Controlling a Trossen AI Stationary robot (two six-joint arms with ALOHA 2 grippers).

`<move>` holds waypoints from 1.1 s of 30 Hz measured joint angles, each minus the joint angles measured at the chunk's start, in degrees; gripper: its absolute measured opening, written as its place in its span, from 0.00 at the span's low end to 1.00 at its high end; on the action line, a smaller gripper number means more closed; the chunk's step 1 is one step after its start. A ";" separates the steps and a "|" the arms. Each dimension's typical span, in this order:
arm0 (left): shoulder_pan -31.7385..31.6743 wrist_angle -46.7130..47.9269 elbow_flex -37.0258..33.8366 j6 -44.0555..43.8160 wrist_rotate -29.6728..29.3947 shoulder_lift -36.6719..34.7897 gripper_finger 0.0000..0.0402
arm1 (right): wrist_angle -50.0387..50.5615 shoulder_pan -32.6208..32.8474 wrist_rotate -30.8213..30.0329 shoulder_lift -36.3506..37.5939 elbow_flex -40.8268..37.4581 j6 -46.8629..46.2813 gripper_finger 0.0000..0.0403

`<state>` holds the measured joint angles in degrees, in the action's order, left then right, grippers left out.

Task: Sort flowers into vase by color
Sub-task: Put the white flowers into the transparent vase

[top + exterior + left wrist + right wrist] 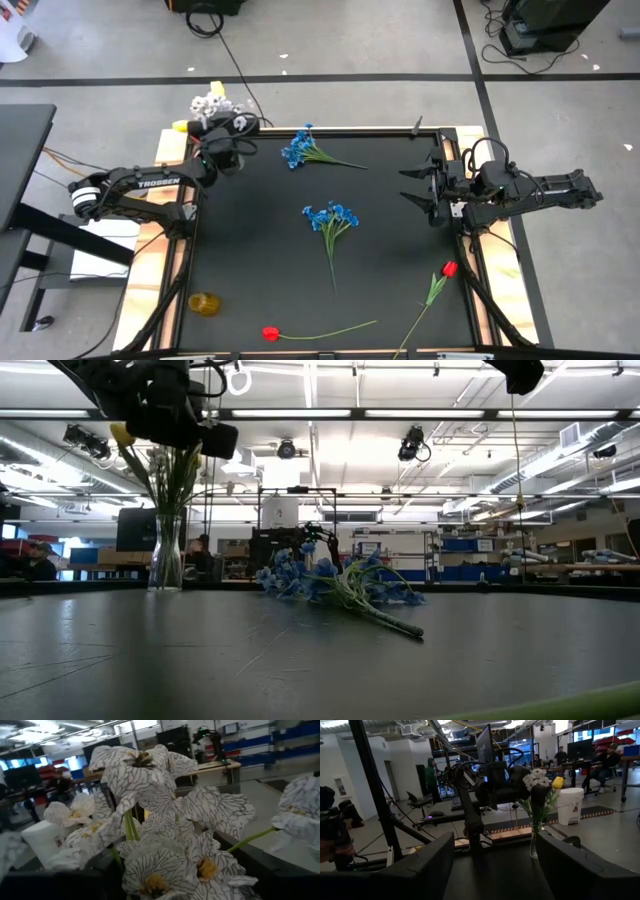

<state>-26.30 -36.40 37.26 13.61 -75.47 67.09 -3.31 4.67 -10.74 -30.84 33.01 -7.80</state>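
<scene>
White blossoms: a cluster of veined white flowers [165, 820] fills the left wrist view, right in front of the lens, on green stalks; only this view shows the dark veining and yellow centres.
Left hand: the left hand [222, 135] sits above the vase at the far left corner of the surface; from above the white cluster [208, 103] shows just beyond it. Whether the fingers pinch the stalks cannot be told.
Vase: the clear glass vase [166, 555] stands upright with green stalks in it, seen in the low view; the right wrist view shows it [535, 840] carrying white blossoms and one yellow tulip [557, 782].
Blue clusters: one blue bunch [300, 150] lies near the far edge, another [331, 216] mid-surface. The low view shows a blue bunch [335, 582] lying flat.
Red tulips: one red tulip [270, 333] lies along the near edge, another [449, 268] near the right edge; only the high view shows their red blooms.
Yellow object: a small yellowish object [203, 303] sits at the near left rim; I cannot identify it.
Right hand: the right hand [418, 186] hovers at the right edge of the black surface [390, 230], fingers spread, holding nothing.
</scene>
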 joint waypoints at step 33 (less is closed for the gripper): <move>4.41 19.72 -0.04 -0.89 3.92 0.00 0.99 | 0.00 0.00 -0.02 -0.01 0.00 0.01 0.71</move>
<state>-21.90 -16.68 37.21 12.71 -71.55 67.09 -3.31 4.67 -10.76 -30.85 33.01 -7.79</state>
